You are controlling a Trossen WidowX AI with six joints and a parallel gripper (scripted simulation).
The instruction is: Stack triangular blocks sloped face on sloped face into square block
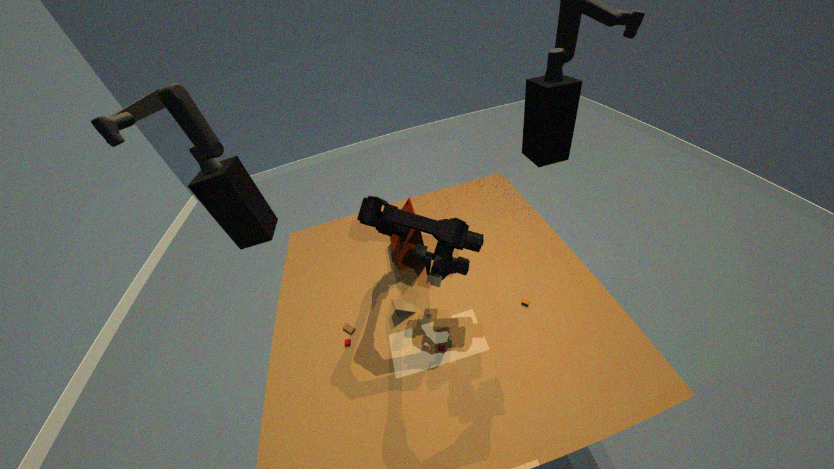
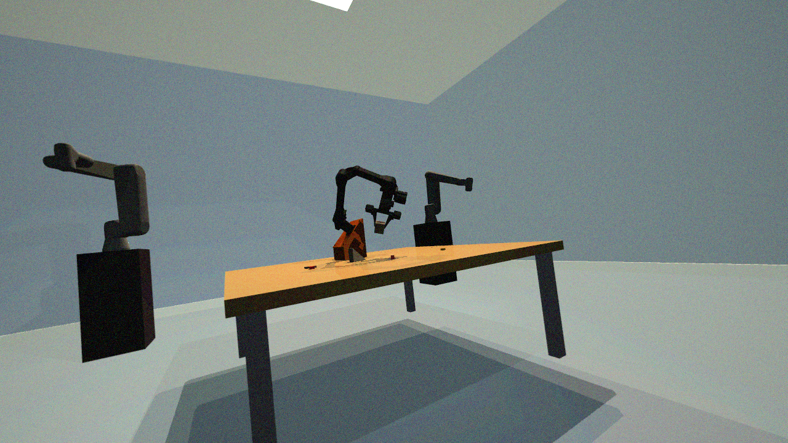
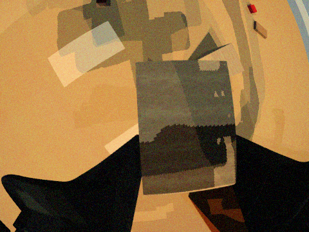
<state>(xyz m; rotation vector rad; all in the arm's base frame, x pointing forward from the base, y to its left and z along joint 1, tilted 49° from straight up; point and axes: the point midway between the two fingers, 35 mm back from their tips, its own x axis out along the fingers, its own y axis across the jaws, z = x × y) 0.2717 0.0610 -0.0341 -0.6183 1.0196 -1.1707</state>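
Observation:
My gripper [image 1: 434, 279] [image 2: 380, 224] [image 3: 181, 138] is shut on a grey triangular block [image 3: 183, 106] [image 2: 379, 227] and holds it well above the table. The block fills the middle of the wrist view between the two dark fingers. The other grey triangular block [image 1: 400, 316] [image 2: 357, 255] [image 3: 209, 48] rests on the orange table [image 1: 554, 361] [image 2: 286, 283], below and ahead of the held block and apart from it.
A tall orange wedge [image 1: 408, 236] [image 2: 348, 242] [image 3: 219, 206] stands by the arm's base. A pale rectangle [image 1: 479, 345] [image 3: 69, 69] lies on the table with a red cube [image 1: 441, 347] on it. Small cubes [image 1: 347, 342] [image 1: 348, 328] [image 1: 525, 302] [image 3: 252, 8] lie around. Two other arms on black pedestals [image 1: 233, 200] [image 1: 550, 119] stand off the table.

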